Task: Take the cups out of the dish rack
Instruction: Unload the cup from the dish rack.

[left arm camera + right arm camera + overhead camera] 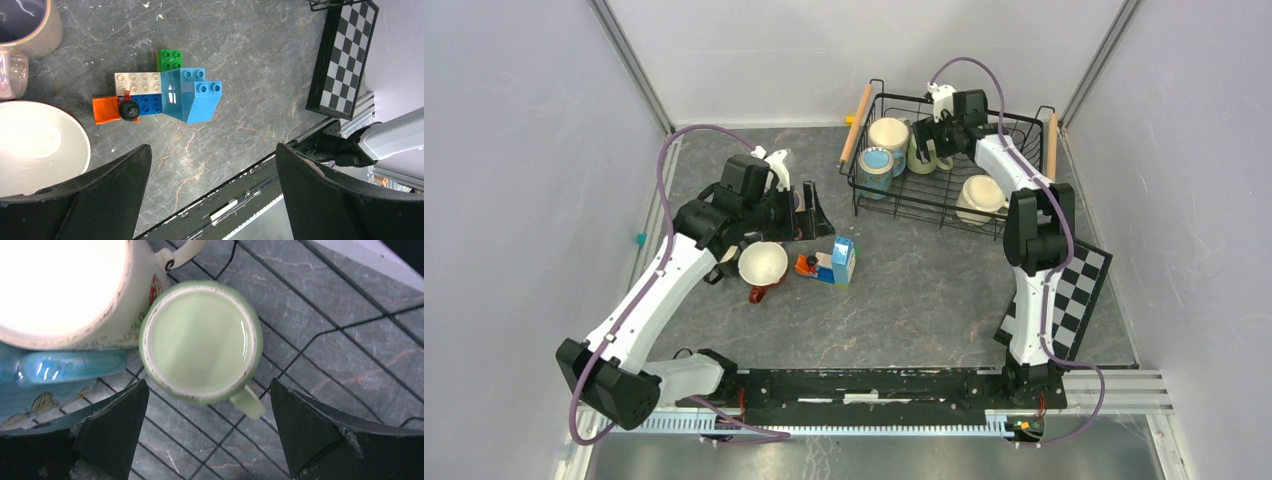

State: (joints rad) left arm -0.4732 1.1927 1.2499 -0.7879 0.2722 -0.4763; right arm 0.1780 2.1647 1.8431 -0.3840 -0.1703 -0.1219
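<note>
The black wire dish rack (pixel 921 203) stands at the back right. In it are a cream cup (pixel 889 133), a blue cup (pixel 876 165), a pale green cup (pixel 919 158) and another cream cup (pixel 979 198). My right gripper (pixel 934 138) hangs inside the rack, open. Seen from its wrist, the right gripper (pixel 209 384) is just above the green cup (pixel 200 340), whose handle points between the fingers. My left gripper (pixel 816 222) is open and empty over the table. Beside it stands a red cup with a cream inside (pixel 763 265).
A toy block cluster (pixel 165 95) lies on the table ahead of the left gripper (pixel 212 147). A beige cup (pixel 30 25) sits at the left. A checkerboard (pixel 1064 290) lies at the right edge. The rack's wooden handles (pixel 856 125) stick out at its sides.
</note>
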